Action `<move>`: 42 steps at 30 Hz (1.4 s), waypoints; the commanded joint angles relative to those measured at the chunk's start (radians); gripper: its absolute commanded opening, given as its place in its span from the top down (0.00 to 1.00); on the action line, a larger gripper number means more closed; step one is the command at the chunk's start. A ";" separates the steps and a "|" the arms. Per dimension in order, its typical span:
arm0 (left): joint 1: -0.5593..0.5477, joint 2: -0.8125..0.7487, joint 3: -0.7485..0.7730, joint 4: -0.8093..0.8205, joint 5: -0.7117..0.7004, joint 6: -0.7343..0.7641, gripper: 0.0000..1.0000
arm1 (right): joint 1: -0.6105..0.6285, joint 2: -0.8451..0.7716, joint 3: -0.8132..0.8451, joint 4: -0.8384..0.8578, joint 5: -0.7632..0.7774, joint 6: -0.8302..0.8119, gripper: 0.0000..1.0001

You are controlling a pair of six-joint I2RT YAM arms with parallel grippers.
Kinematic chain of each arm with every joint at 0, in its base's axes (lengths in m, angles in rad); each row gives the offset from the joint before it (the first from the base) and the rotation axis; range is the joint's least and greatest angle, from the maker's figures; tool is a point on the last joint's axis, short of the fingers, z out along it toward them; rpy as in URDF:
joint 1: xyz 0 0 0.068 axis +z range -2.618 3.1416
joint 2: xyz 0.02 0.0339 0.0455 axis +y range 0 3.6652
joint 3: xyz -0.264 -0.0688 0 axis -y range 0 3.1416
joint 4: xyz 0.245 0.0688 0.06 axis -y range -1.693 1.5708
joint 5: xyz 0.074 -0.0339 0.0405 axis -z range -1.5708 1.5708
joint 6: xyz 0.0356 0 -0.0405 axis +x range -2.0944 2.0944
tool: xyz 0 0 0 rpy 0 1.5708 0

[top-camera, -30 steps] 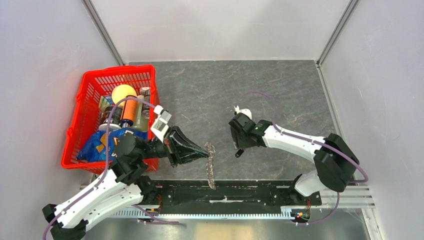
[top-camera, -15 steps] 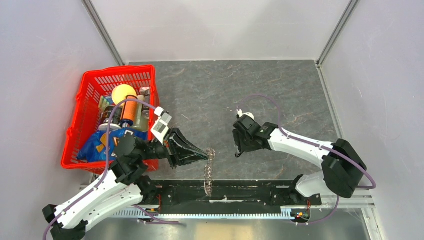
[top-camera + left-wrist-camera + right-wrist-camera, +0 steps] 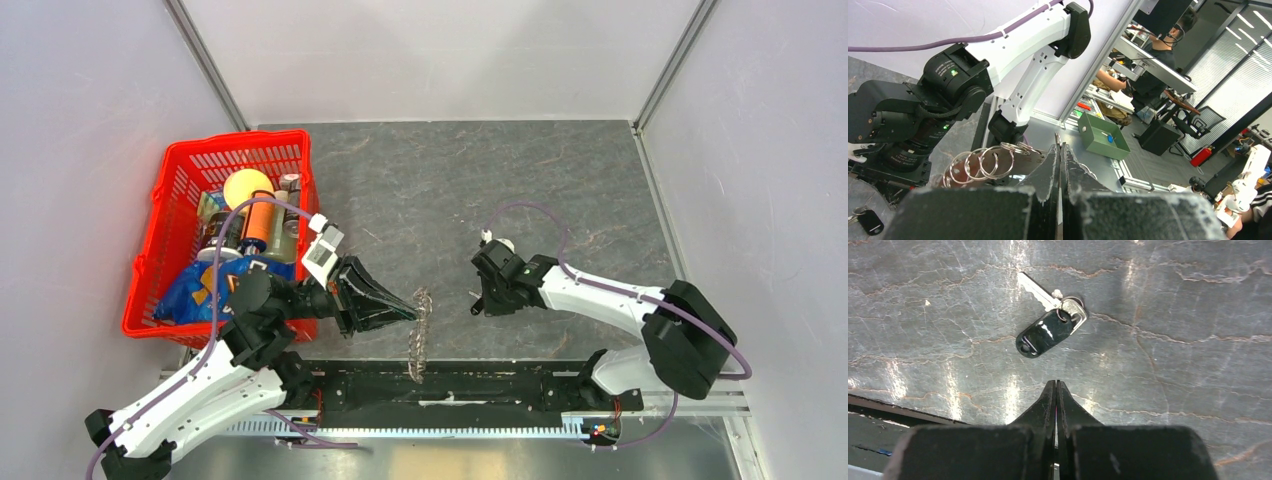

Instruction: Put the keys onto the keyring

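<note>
The key [image 3: 1045, 332], a black head with a short silver blade and a small ring, lies flat on the grey table [image 3: 1173, 300]. My right gripper [image 3: 1056, 383] is shut and empty, its tips just short of the key and not touching it. From above, the right gripper [image 3: 487, 293] stands over the key [image 3: 477, 309]. The keyring [image 3: 980, 162] shows as several linked silver rings hanging off the tip of my left gripper [image 3: 1059, 146], which is shut on it. In the top view the keyring [image 3: 419, 335] dangles from the left gripper [image 3: 413, 312] left of the right gripper.
A red basket [image 3: 180, 170] full of groceries stands at the table's left side, behind the left arm. A black rail [image 3: 450, 385] runs along the near edge. The right arm [image 3: 948, 85] fills the left wrist view's left half.
The right gripper has shut on nothing, after drifting slightly nearer. The key stays on the table. The left gripper still holds the keyring in place.
</note>
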 commanded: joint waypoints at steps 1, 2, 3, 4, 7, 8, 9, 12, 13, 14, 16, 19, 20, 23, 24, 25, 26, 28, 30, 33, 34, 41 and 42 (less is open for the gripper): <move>-0.002 -0.013 0.010 0.023 0.018 0.027 0.98 | -0.003 0.038 -0.017 0.096 -0.055 0.042 1.00; -0.002 -0.012 0.011 0.020 0.018 0.029 0.98 | -0.003 0.052 -0.017 0.109 -0.063 0.046 1.00; -0.002 -0.013 0.013 0.013 0.017 0.030 0.98 | -0.002 0.060 -0.017 0.118 -0.065 0.048 1.00; -0.002 -0.012 0.015 0.010 0.016 0.033 0.98 | -0.003 0.073 -0.017 0.126 -0.064 0.050 1.00; -0.002 -0.010 0.021 -0.001 0.015 0.041 0.98 | -0.002 0.099 -0.009 0.135 -0.052 0.054 1.00; -0.002 -0.008 0.021 -0.002 0.015 0.041 0.98 | -0.001 0.104 -0.008 0.138 -0.047 0.055 1.00; -0.002 -0.006 0.022 -0.004 0.014 0.043 0.98 | -0.001 0.108 -0.006 0.140 -0.042 0.057 1.00; -0.002 0.002 0.025 -0.004 0.015 0.044 0.98 | -0.001 0.123 0.000 0.151 -0.024 0.060 1.00; -0.002 0.003 0.024 -0.003 0.015 0.044 0.98 | -0.002 0.131 0.001 0.157 -0.017 0.064 1.00; -0.002 0.005 0.024 -0.003 0.015 0.046 0.98 | -0.002 0.139 0.004 0.165 -0.010 0.068 1.00; -0.002 0.008 0.023 -0.004 0.014 0.046 0.98 | -0.003 0.159 0.009 0.184 0.000 0.079 1.00; -0.002 0.009 0.022 -0.005 0.012 0.044 0.98 | -0.003 0.197 0.024 0.209 0.021 0.099 1.00; -0.002 0.009 0.023 -0.005 0.010 0.044 0.98 | -0.003 0.209 0.031 0.215 0.031 0.110 1.00; -0.002 0.005 0.023 -0.012 0.007 0.048 0.98 | -0.003 0.235 0.056 0.236 0.069 0.142 1.00; -0.002 0.006 0.023 -0.013 0.004 0.049 0.98 | -0.002 0.245 0.067 0.234 0.096 0.156 1.00; -0.002 0.006 0.023 -0.014 0.004 0.049 0.98 | -0.004 0.256 0.079 0.234 0.121 0.170 1.00; -0.002 0.006 0.023 -0.013 0.004 0.049 0.98 | -0.005 0.266 0.090 0.233 0.142 0.183 1.00; -0.002 0.005 0.023 -0.014 0.004 0.044 0.98 | -0.015 0.286 0.106 0.224 0.187 0.217 1.00; -0.002 -0.001 0.024 -0.023 0.002 0.045 0.98 | -0.035 0.295 0.107 0.216 0.219 0.251 1.00; -0.002 -0.015 0.029 -0.047 -0.006 0.053 0.98 | -0.067 0.290 0.092 0.205 0.260 0.292 1.00; -0.002 -0.018 0.030 -0.055 -0.008 0.056 0.98 | -0.075 0.285 0.086 0.202 0.274 0.302 1.00; -0.002 -0.017 0.027 -0.055 -0.010 0.055 0.98 | -0.127 0.249 0.066 0.182 0.336 0.336 1.00; -0.002 -0.018 0.027 -0.053 -0.010 0.055 0.98 | -0.137 0.249 0.067 0.178 0.338 0.338 1.00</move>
